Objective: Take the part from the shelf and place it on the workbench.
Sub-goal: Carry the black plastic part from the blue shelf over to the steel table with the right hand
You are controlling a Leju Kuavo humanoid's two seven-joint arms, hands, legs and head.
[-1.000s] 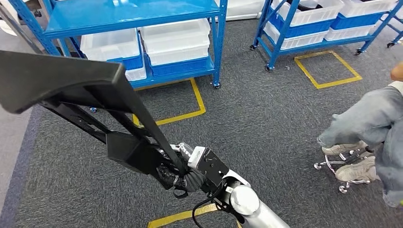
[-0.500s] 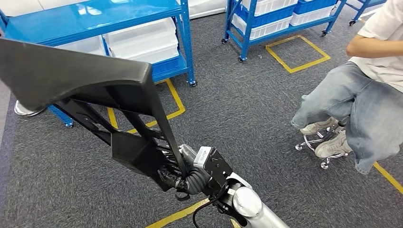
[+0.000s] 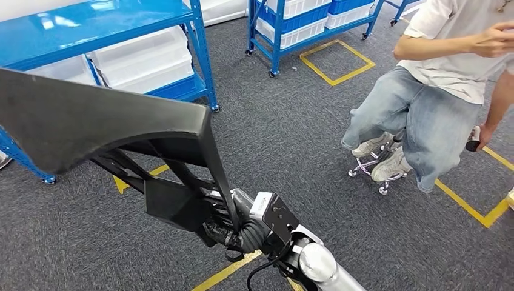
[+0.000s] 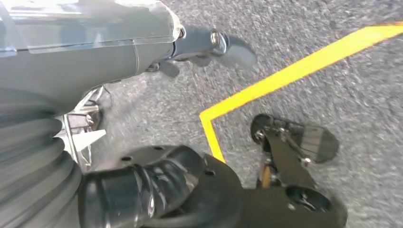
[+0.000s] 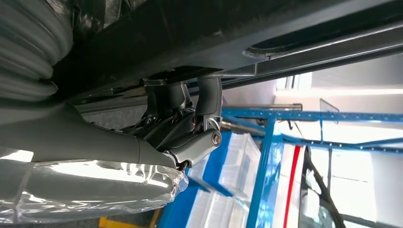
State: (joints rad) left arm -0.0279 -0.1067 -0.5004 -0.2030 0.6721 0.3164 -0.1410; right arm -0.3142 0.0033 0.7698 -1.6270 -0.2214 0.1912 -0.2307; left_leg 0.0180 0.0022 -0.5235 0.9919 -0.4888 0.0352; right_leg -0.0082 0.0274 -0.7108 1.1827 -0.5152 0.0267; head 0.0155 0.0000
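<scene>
Grey carpet with yellow floor tape lies below you, blue metal shelving (image 3: 91,36) behind, as your right hand (image 3: 233,227) grasps the large black plastic part (image 3: 109,130) in clenched fingers (image 5: 209,102), raised before you.

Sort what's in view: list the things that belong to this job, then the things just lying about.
Job:
- black part, held up off the floor
- right hand, gripping the part
- blue shelf behind it

Not part of it:
- white bins on the shelf
- second blue rack
- yellow floor tape
- seated person on a stool
</scene>
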